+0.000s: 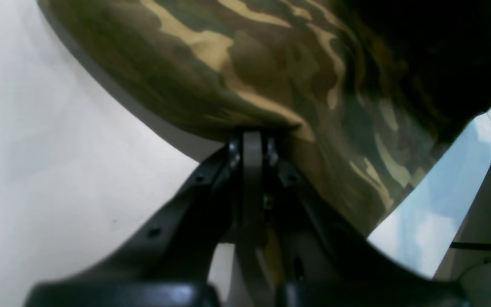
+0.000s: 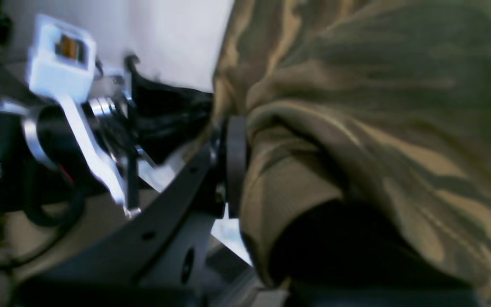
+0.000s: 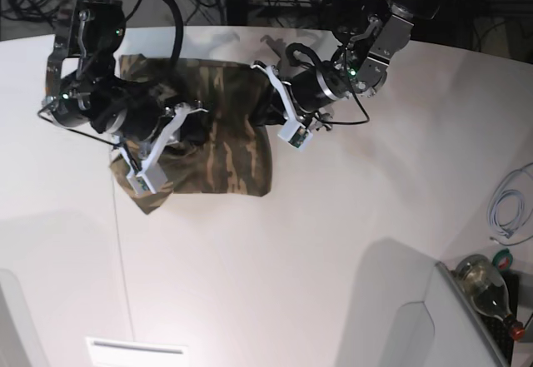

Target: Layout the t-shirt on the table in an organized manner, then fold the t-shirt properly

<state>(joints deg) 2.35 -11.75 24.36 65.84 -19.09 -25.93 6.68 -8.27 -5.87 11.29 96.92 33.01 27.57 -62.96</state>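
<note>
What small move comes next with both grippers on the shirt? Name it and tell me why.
Probably open the right gripper to let go of the cloth, while the left keeps its hold. The left gripper and the right gripper are each shut on an edge of the t-shirt, which lies bunched and wrinkled between the arms on the table, with a sleeve sticking out at the lower corner. It is not yet spread out.

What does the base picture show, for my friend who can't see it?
Two robot arms reach from the far side and hold a camouflage t-shirt at its two sides on a big white table. The shirt's lower part lies partly bunched and folded.
</note>
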